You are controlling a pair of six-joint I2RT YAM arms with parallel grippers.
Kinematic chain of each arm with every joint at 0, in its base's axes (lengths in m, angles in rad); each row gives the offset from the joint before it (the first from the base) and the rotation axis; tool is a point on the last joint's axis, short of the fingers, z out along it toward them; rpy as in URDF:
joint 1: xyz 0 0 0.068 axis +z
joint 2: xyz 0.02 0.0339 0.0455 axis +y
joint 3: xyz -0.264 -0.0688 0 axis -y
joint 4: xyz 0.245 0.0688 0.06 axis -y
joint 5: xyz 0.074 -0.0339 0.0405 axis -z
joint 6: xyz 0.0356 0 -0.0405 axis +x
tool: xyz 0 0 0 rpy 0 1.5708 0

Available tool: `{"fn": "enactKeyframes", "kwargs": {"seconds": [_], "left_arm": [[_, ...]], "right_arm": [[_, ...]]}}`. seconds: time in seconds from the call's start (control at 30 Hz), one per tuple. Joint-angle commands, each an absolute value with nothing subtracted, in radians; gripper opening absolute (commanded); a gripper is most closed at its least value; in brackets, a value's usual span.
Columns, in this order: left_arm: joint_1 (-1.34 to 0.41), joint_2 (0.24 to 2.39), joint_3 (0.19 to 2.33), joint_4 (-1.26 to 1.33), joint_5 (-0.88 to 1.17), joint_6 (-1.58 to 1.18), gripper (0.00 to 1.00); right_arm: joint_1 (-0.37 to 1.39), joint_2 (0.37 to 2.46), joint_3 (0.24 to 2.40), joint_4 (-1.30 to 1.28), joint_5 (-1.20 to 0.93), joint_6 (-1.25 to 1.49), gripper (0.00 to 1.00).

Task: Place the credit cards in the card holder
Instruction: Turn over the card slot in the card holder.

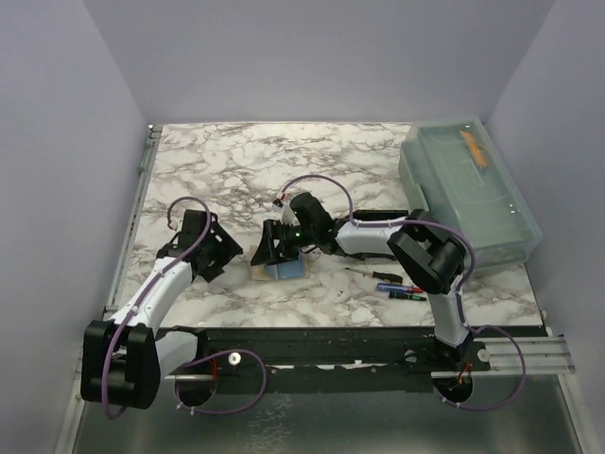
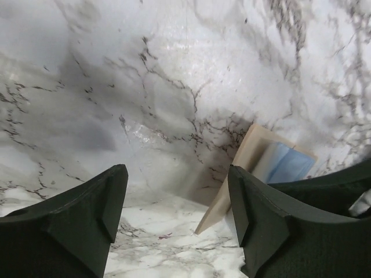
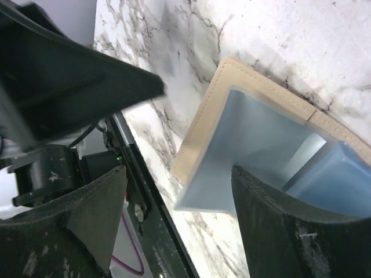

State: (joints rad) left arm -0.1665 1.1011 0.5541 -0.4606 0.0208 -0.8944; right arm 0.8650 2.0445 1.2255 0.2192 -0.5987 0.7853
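My left gripper point(image 2: 177, 191) and right gripper point(image 3: 178, 174) both stand with jaws apart, holding nothing. The tan stitched card holder point(image 3: 255, 133), light blue inside, lies on the marble table point(image 2: 145, 87) just under my right fingers.

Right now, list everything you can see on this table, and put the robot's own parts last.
table: one, white marble with dark veins, under everything
bin: one, see-through with a lid, far right corner
orange tool: one, at the bin's far end; on or inside it, cannot tell
screwdrivers: about three, dark, red and blue, near right, beside the right arm
tan stitched holder: one, flat at the middle of the table, near edge
light blue card: at least one, lying on the holder
arms: two, white and black, bases at the near edge
left gripper: black, open, empty, left of the holder
right gripper: black, open, over the holder
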Motion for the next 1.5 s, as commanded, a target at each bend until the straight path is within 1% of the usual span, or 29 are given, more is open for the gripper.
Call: {"fn": "enactKeyframes", "kwargs": {"seconds": [0.0, 0.03, 0.1, 0.17, 0.2, 0.23, 0.3, 0.33, 0.37, 0.47, 0.57, 0.67, 0.73, 0.8, 0.9, 1.0, 1.1, 1.13, 1.23, 1.27, 1.37, 1.47], "left_arm": [[-0.085, 1.097, 0.658, -0.541, 0.077, -0.874, 0.76], [-0.077, 1.098, 0.672, -0.539, 0.093, -0.871, 0.76], [-0.072, 1.108, 0.695, -0.516, 0.143, -0.859, 0.69], [-0.073, 1.125, 0.696, -0.466, 0.230, -0.839, 0.62], [-0.073, 1.137, 0.688, -0.432, 0.293, -0.828, 0.58], [-0.073, 1.153, 0.675, -0.387, 0.353, -0.824, 0.54], [-0.075, 1.197, 0.647, -0.291, 0.467, -0.842, 0.41], [-0.074, 1.224, 0.635, -0.252, 0.516, -0.853, 0.34], [-0.076, 1.249, 0.628, -0.218, 0.555, -0.862, 0.28], [-0.084, 1.301, 0.605, -0.121, 0.613, -0.876, 0.22], [-0.092, 1.361, 0.586, -0.024, 0.674, -0.891, 0.16], [-0.123, 1.412, 0.574, -0.005, 0.659, -0.892, 0.13], [-0.136, 1.439, 0.560, -0.005, 0.639, -0.891, 0.12], [-0.138, 1.451, 0.537, -0.018, 0.608, -0.884, 0.06], [-0.139, 1.423, 0.502, -0.038, 0.536, -0.865, 0.05], [-0.138, 1.424, 0.508, -0.094, 0.478, -0.834, 0.04], [-0.138, 1.443, 0.516, -0.118, 0.458, -0.821, 0.04], [-0.138, 1.442, 0.519, -0.118, 0.464, -0.821, 0.04], [-0.143, 1.398, 0.531, -0.118, 0.480, -0.812, 0.09], [-0.143, 1.377, 0.534, -0.118, 0.487, -0.805, 0.14], [-0.146, 1.328, 0.553, -0.120, 0.536, -0.793, 0.26], [-0.151, 1.309, 0.573, -0.121, 0.581, -0.790, 0.31]], "right_arm": [[0.873, 2.124, 1.221, 0.266, -0.645, 0.796, 0.79], [0.872, 2.143, 1.228, 0.273, -0.661, 0.796, 0.79], [0.872, 2.171, 1.243, 0.284, -0.689, 0.797, 0.78], [0.872, 2.172, 1.245, 0.282, -0.693, 0.798, 0.75], [0.872, 2.164, 1.242, 0.275, -0.681, 0.793, 0.72], [0.871, 2.154, 1.234, 0.274, -0.669, 0.789, 0.63], [0.869, 2.133, 1.220, 0.268, -0.645, 0.785, 0.44], [0.869, 2.124, 1.215, 0.258, -0.633, 0.779, 0.37], [0.868, 2.114, 1.212, 0.246, -0.622, 0.771, 0.32], [0.868, 2.086, 1.196, 0.225, -0.596, 0.758, 0.24], [0.869, 2.065, 1.182, 0.212, -0.572, 0.746, 0.18], [0.870, 2.049, 1.187, 0.168, -0.545, 0.726, 0.14], [0.870, 2.020, 1.182, 0.126, -0.503, 0.705, 0.13], [0.869, 1.983, 1.168, 0.089, -0.453, 0.686, 0.14], [0.869, 1.954, 1.161, 0.009, -0.378, 0.662, 0.16], [0.868, 1.922, 1.113, 0.002, -0.312, 0.657, 0.18], [0.867, 1.915, 1.080, 0.002, -0.279, 0.644, 0.23], [0.867, 1.924, 1.090, -0.038, -0.266, 0.629, 0.25], [0.868, 1.921, 1.151, -0.166, -0.211, 0.598, 0.27], [0.868, 1.902, 1.160, -0.191, -0.199, 0.591, 0.29], [0.868, 1.825, 1.195, -0.264, -0.167, 0.566, 0.39], [0.867, 1.760, 1.243, -0.372, -0.108, 0.529, 0.50]]}}
